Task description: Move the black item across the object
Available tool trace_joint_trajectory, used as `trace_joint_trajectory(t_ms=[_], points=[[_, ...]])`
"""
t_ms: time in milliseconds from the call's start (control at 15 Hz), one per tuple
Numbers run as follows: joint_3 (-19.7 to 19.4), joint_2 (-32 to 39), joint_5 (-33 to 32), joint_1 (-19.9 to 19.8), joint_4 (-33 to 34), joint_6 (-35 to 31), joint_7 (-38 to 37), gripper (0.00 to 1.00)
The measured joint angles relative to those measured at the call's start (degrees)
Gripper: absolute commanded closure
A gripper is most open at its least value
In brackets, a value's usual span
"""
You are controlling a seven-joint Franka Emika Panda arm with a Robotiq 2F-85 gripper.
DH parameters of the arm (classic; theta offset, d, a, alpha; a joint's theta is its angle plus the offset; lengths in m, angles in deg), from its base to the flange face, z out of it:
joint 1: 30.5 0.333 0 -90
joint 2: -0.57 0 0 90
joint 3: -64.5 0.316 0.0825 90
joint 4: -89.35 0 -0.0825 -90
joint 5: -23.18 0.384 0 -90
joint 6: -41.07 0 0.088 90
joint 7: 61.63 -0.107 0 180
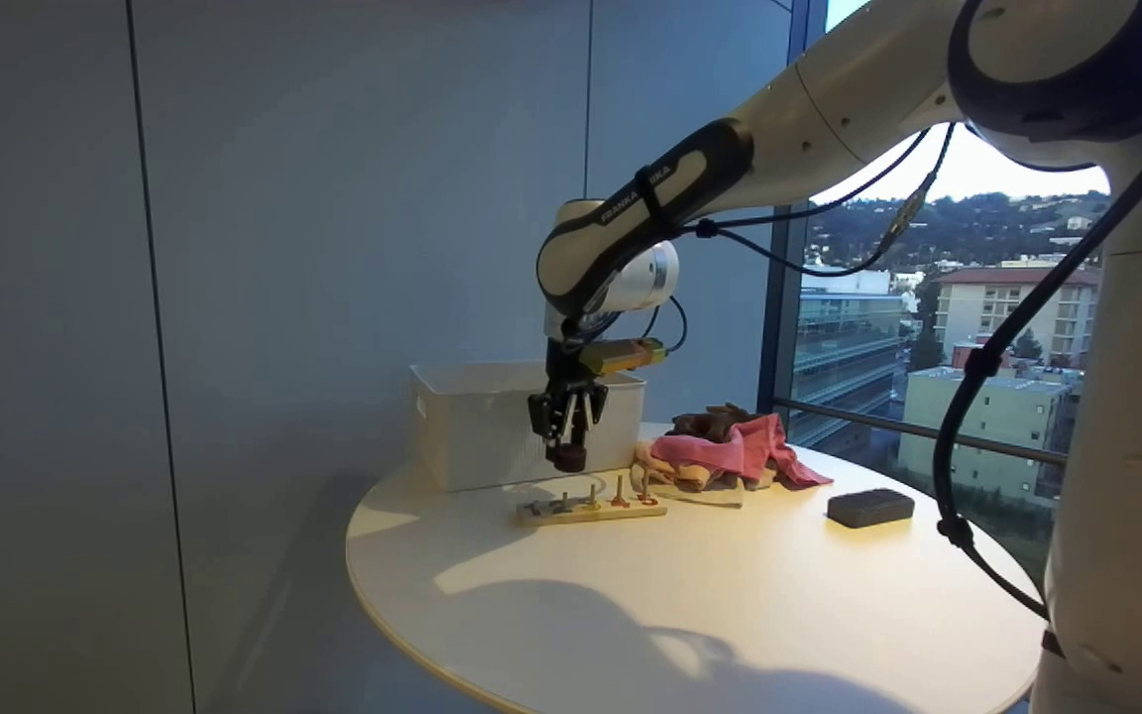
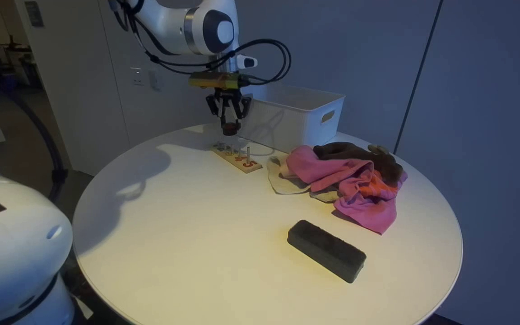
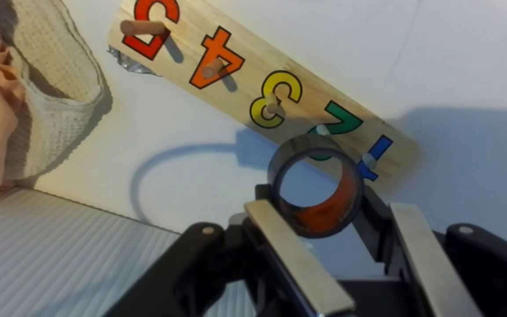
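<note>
- Beneath everything, the round white table (image 2: 188, 253); in an exterior view I read it as a dial, 12 at the far edge.
- Just past 12 o'clock, the white box (image 2: 273, 123), upright.
- At 2 o'clock, the crumpled heap (image 2: 343, 174) in pink, brown and cream.
- Towards 11 o'clock, my pincer (image 2: 230, 122), pointing down, clamped on opposite sides of the black ring (image 1: 570, 459).
- Also towards 11, the tan peg strip (image 3: 253, 72), numbered 1 to 5.
- At 4 o'clock, the flat black block (image 2: 325, 250).
- Smallest, that ring, reddish inside: I hold it raised clear of the strip, near its 1-and-2 end; in the wrist view the yellow 3 (image 3: 296, 90) lies at 11 o'clock from it, the blue 1 (image 3: 379, 149) at 2.
</note>
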Motion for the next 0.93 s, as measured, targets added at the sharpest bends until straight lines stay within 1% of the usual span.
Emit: trace_joint_trajectory(t_ms=[267, 600, 933], points=[[-0.1, -1.3, -0.5, -0.1, -0.2, 1.0, -3.4, 0.76], [-0.7, -0.9, -0.7, -0.3, -1.1, 2.4, -7.4, 0.76], [-1.3, -0.4, -0.7, -0.6, -2.2, 2.5, -9.6, 0.76]])
